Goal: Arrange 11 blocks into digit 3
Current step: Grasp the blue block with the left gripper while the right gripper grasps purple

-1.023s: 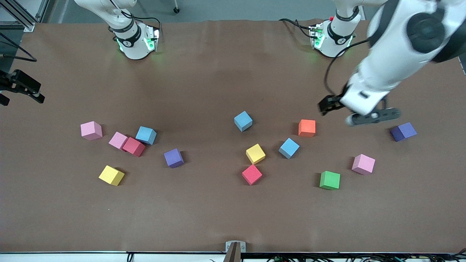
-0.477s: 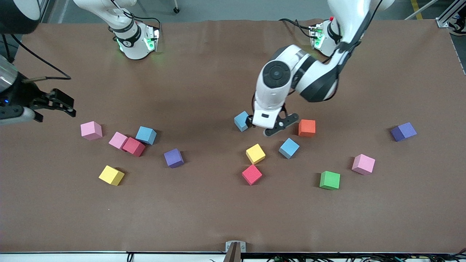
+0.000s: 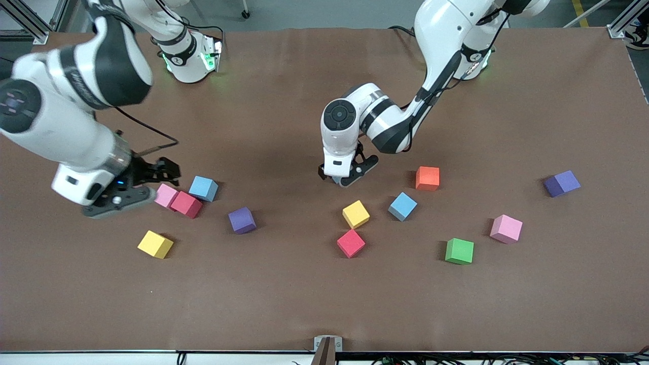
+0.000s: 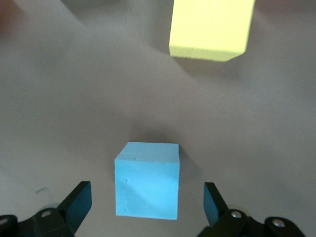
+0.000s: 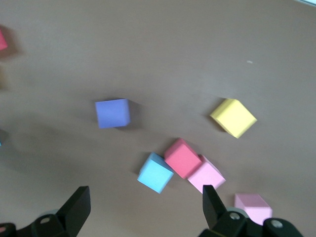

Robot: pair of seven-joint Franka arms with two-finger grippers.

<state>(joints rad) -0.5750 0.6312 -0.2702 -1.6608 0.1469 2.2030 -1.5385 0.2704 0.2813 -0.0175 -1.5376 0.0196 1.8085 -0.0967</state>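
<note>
Near the centre of the front view, left gripper [image 3: 340,178] down low over the brown table [image 3: 304,304], fingers spread wide and gripping nothing. Between those fingers in the left wrist view, a light blue block [image 4: 146,185], sides clear of both pads. Just past it, a yellow block [image 3: 356,214], and lower in the front view a red block [image 3: 351,243].

Toward the left arm's end, scattered singly and well apart: second light blue block [image 3: 402,206], orange block [image 3: 427,178], green block [image 3: 459,251], pink block [image 3: 505,228], dark purple block [image 3: 561,183] nearest the table's end.

Toward the right arm's end, right gripper [image 3: 154,175] up above the table, jaws likewise released and empty. Below it, a tight cluster: second pink block [image 3: 166,195] touching second red block [image 3: 186,204], third light blue block [image 3: 203,188] just beside the pair. Seen in the right wrist view only, third pink block [image 5: 253,206] close by one finger, hidden under the gripper in the front view. Lower in the front view, second yellow block [image 3: 154,244]; nearer the centre, purple block [image 3: 242,220] alone.

Lay loose everywhere, not yet set in rows.
</note>
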